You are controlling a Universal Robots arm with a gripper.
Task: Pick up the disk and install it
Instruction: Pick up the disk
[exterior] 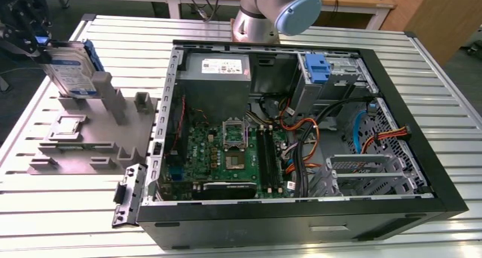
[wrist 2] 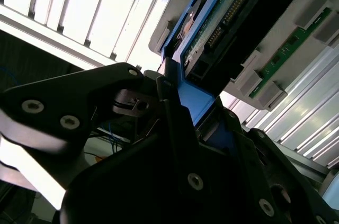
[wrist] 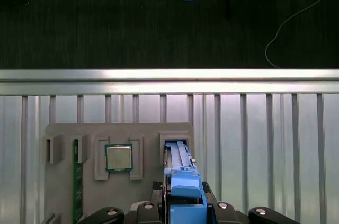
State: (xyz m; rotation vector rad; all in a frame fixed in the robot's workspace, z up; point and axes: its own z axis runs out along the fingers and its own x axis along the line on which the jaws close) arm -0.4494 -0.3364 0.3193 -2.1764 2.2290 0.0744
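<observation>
Currently your gripper (wrist: pixel 183 188) clamps the disk (exterior: pixel 71 71) by its top edge, upright at the grey fixture (exterior: pixel 75 145) just outside the open computer case (exterior: pixel 263 224), so the grasp looks made and installing it remains undone.

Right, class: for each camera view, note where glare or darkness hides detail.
Exterior view: evenly lit, the disk plainly visible. Second wrist view: the table slats glare white, the gripper nearly black. First wrist view: bright band along the table edge, dark floor beyond.

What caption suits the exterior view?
Fingers grip the upright disk at the grey holder, beside the open computer case.
</observation>
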